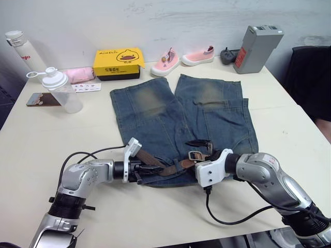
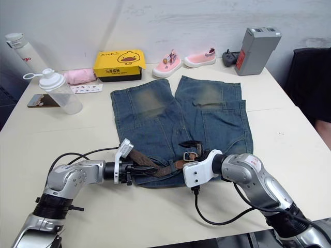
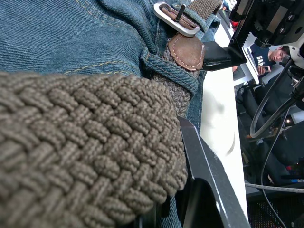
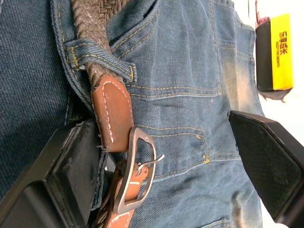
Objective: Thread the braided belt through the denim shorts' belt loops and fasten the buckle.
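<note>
The denim shorts (image 1: 181,113) lie flat on the table, waistband toward me. The braided belt (image 1: 155,163) runs along the waistband and passes under a belt loop (image 4: 102,59). Its tan leather end carries the silver buckle (image 4: 137,171), also seen from the head as the buckle (image 1: 194,155). My left gripper (image 1: 146,168) is shut on the belt's woven strap (image 3: 80,152) at the waistband's left part. My right gripper (image 4: 166,166) stands open, its fingers (image 4: 66,175) wide apart on either side of the buckle, over the waistband's middle.
At the table's far side stand a yellow box (image 1: 118,63), two pink shoes (image 1: 165,62), a grey battery pack (image 1: 257,47), a clear shaker bottle (image 1: 62,90), a white bottle (image 1: 20,51) and a phone (image 1: 41,99). A black cable (image 1: 232,218) loops under my right arm.
</note>
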Robot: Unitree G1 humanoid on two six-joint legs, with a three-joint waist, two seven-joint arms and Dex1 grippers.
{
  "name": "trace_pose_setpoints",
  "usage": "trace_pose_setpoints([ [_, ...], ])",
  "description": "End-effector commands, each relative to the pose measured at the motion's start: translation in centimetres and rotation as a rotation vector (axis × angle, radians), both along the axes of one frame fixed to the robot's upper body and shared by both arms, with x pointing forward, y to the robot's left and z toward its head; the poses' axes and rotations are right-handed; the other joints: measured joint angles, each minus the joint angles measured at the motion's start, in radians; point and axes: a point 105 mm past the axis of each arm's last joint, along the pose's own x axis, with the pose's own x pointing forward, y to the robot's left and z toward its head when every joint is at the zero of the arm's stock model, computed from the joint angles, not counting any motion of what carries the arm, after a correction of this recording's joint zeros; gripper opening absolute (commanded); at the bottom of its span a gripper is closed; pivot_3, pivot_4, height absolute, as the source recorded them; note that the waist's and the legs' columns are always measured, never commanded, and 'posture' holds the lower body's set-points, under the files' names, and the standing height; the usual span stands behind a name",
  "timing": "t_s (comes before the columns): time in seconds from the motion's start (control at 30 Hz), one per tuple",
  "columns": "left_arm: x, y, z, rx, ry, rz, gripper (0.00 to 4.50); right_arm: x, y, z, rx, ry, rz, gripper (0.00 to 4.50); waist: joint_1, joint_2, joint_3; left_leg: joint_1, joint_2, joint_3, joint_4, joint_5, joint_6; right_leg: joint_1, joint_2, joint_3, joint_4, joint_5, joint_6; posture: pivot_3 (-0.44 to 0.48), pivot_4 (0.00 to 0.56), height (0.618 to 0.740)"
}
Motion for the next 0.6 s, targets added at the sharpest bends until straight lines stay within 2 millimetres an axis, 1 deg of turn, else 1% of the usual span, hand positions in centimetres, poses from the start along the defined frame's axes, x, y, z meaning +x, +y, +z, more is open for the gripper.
trace_pose_setpoints([
  [0.03,-0.4,-0.3,0.4,-0.017,-0.005,-0.017,0.00,-0.1,1.1,1.2,-0.013,-0.086,0.057,4.48,0.000,0.000,0.000,0.000,0.000,0.000,0.000,0.000,0.000,0.000,0.000,0.000,0.000,0.000,0.000,0.000,0.150,0.739],
  [0.17,-0.4,-0.4,0.4,-0.024,-0.002,-0.018,0.00,0.4,1.2,2.1,-0.022,-0.118,0.064,4.48,0.000,0.000,0.000,0.000,0.000,0.000,0.000,0.000,0.000,0.000,0.000,0.000,0.000,0.000,0.000,0.000,0.150,0.739],
  [0.37,-0.3,-0.5,0.4,-0.031,0.003,-0.012,0.00,0.2,1.2,4.0,-0.005,-0.125,0.075,4.48,0.000,0.000,0.000,0.000,0.000,0.000,0.001,0.000,0.000,0.000,0.000,0.000,0.001,0.000,0.000,0.000,0.150,0.739],
  [0.6,-0.4,-0.4,0.3,-0.034,0.007,-0.011,0.00,0.3,0.3,4.7,-0.005,-0.117,0.043,4.48,0.001,0.000,0.000,0.000,0.000,0.000,0.001,0.000,0.000,0.000,0.000,0.000,0.001,0.000,0.000,0.000,0.150,0.739],
])
